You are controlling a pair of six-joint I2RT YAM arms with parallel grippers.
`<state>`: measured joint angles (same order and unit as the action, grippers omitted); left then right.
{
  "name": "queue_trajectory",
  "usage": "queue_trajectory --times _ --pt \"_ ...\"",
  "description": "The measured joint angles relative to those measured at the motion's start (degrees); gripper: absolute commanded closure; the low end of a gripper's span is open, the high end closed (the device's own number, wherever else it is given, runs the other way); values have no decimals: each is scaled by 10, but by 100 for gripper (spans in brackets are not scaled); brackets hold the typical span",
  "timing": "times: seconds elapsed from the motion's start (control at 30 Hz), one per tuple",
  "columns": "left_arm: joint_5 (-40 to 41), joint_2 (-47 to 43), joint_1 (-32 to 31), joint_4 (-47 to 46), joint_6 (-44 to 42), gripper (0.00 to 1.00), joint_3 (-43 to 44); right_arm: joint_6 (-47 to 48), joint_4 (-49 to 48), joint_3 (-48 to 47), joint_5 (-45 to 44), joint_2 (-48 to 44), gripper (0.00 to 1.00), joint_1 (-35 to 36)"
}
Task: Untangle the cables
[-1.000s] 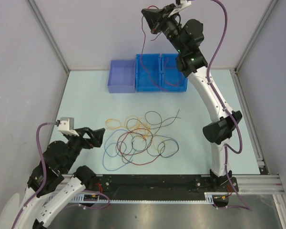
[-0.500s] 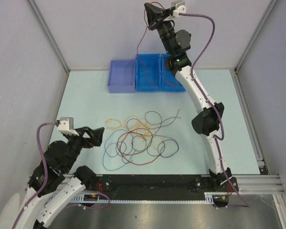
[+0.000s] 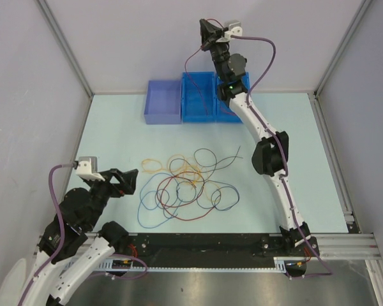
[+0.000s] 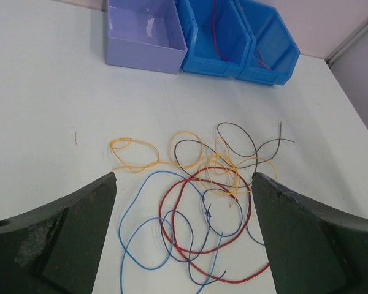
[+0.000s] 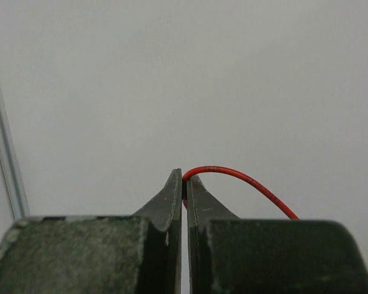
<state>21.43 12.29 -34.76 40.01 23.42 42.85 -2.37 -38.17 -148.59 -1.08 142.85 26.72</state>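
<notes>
Right gripper: pinched a red cable, held high, seemingly to feed it into the blue bin.
Left gripper: stood open before the tangle, likely waiting.

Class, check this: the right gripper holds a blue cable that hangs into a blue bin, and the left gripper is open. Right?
No: the right wrist view shows the right gripper pinching a red cable, not a blue one. The rest stands.
</notes>
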Motion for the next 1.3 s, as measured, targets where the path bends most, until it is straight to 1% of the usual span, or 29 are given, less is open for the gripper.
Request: queue_trajectory --times 0.13,0.33,0.47,0.73,0.87,1.1,1.3 --pt "0 0 5 0 0 4 0 -10 -12 80 -13 -1 100 -3" --pt "0 0 7 0 0 4 0 -38 6 210 -9 -5 100 -2" --pt "0 0 7 0 0 4 0 -78 17 253 17 -11 100 -2" --pt "1 0 8 0 0 5 0 -155 28 257 122 -42 100 -8" --pt "1 0 10 0 0 5 0 -157 42 242 156 -45 100 -7" --pt "5 0 12 0 0 5 0 -162 59 240 182 -48 100 7" --pt "5 0 12 0 0 5 0 -197 66 243 179 -48 100 3"
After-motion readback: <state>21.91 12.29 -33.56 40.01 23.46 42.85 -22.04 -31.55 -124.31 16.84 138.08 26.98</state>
